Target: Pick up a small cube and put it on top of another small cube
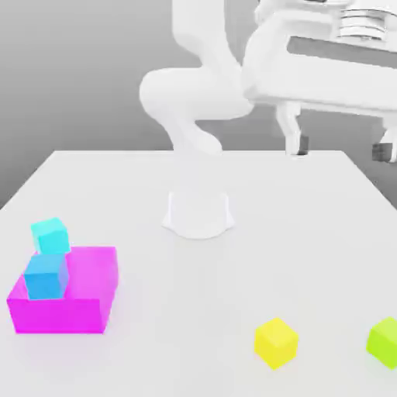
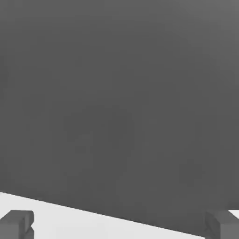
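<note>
A: Approach is the step judged to be in hand. The gripper [image 1: 339, 147] is seen high above the table [image 1: 233, 295], toward the exterior view's right, with the jaws spread wide and nothing held between them.

B: Where is the lime-green cube [image 1: 384, 341] found?

A: It is seen on the table at the near edge of the exterior view's right, partly cut off by the frame. The yellow cube [image 1: 276, 342] lies near it, toward the exterior view's left, with a clear gap between the two. The green one is to be taken, not the yellow.

B: And the target?

A: The pale cyan cube [image 1: 50, 236] is placed well apart, on the exterior view's left, just behind the magenta block [image 1: 66, 298]; whether it is touching that block cannot be told. A deeper sky-blue cube [image 1: 45, 277] is seen at the block's near corner and is not to be mistaken for the target.

B: How is the step best done?

A: The hand should be carried over the green cube and centred before any descent is begun. The fingers [image 2: 17, 223] should be lined up with two opposite flat faces, so that the cube is not twisted when gripped. The descent should be kept vertical and away from the yellow cube, and the jaws left wide until the cube sits fully between them.
</note>
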